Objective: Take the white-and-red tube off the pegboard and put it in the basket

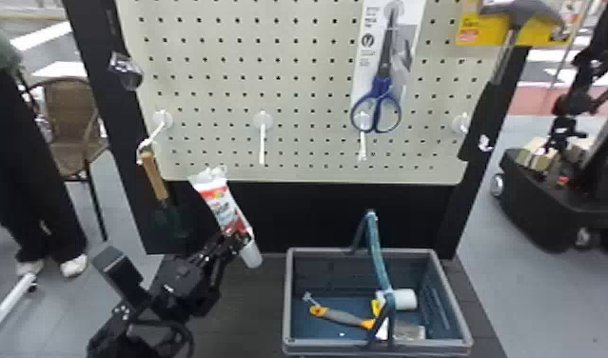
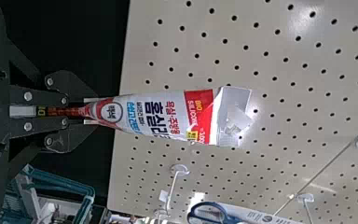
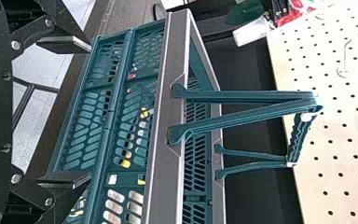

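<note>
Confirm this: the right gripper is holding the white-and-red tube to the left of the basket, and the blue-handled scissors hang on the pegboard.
Not quite: the left wrist view shows the left gripper holding the white-and-red tube. The rest stands: the tube is to the left of the basket, and the blue-handled scissors hang on the pegboard.

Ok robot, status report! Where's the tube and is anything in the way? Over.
Left end effector shut on tube, off the pegboard. Right end effector open, by the basket. Raised handle could get in the way.
</note>
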`<state>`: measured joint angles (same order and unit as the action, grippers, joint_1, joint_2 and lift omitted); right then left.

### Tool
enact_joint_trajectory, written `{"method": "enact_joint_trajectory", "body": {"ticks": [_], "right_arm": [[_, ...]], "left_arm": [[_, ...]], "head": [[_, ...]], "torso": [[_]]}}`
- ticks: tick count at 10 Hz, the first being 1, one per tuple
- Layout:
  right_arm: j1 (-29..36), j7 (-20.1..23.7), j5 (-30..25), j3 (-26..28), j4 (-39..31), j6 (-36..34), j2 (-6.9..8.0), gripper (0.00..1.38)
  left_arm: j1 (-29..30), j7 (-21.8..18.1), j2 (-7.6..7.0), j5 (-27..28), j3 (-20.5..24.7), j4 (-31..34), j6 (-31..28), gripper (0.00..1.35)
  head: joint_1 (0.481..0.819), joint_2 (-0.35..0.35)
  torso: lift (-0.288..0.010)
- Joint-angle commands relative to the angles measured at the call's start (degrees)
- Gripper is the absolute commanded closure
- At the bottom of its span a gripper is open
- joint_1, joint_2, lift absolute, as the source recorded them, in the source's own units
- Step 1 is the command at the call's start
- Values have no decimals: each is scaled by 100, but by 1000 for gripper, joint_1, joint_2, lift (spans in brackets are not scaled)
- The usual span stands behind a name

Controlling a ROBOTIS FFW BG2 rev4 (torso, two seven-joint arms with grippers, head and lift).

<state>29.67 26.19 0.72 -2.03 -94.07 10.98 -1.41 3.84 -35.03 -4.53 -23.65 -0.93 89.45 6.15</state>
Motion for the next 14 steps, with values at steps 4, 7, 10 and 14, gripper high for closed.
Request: {"method": "enact_joint_trajectory", "body": {"ticks": [4,7,10,14], "right_arm": [[-23,0,-1,-8,48,0,0,317],[-23,0,-10,-8,48,-17,0,317],[-60,0,-19,-8,76,-35,0,317],[-97,0,-28,-8,90,-35,0,317]], "left_arm": [[259,181,66,-843,-373,49,-193,1144],[345,313,66,-1757,-768,316,-562,1144],[345,304,13,-2592,-1138,316,-1186,1144],[62,119,-22,-2417,-1340,232,-1643,1144]], "head": [[549,0],[549,0],[549,0],[549,0]], "torso": [[-100],[-100],[-100],[-100]]}}
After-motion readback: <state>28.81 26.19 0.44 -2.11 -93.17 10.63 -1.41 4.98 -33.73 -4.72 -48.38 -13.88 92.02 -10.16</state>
